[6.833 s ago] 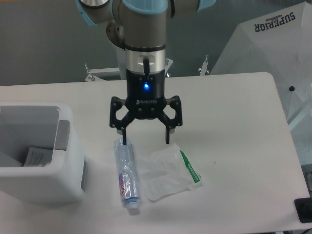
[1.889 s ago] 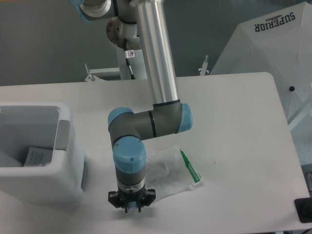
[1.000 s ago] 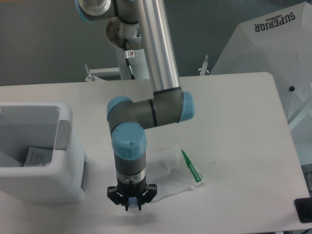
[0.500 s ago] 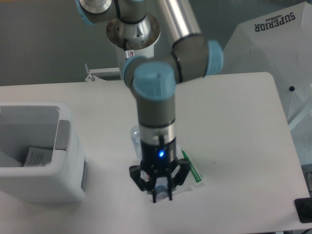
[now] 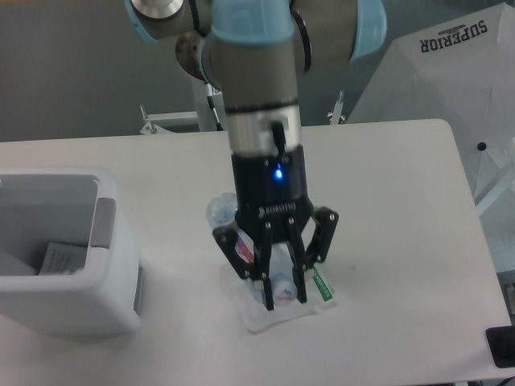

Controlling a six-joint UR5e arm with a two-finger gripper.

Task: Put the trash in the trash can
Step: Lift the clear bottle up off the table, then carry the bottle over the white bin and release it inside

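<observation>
A: Where's the black two-finger gripper [image 5: 283,302] right now?

B: It hangs from the grey and light-blue arm [image 5: 259,88], pointing down over the middle of the white table [image 5: 386,209]. Its fingers [image 5: 266,283] are drawn close together around the clear plastic bottle with the red-blue label and white cap [image 5: 278,281].

A: So it's clamped on the bottle?

B: It looks so. The cap end sits right between the fingertips, and the rest of the bottle runs up and to the left behind the gripper's body, tilted. Whether it is touching the table I can't tell.

A: And the other piece of trash?

B: The clear plastic bag with a green strip [image 5: 278,320] lies flat on the table directly under the gripper. The green strip peeks out just right of the fingers.

A: The bin?

B: The boxy white plastic trash can with rounded corners and a grey panel at its rim [image 5: 64,253] stands at the table's left edge, well apart from the gripper. A white slip of paper [image 5: 58,259] lies inside it.
</observation>
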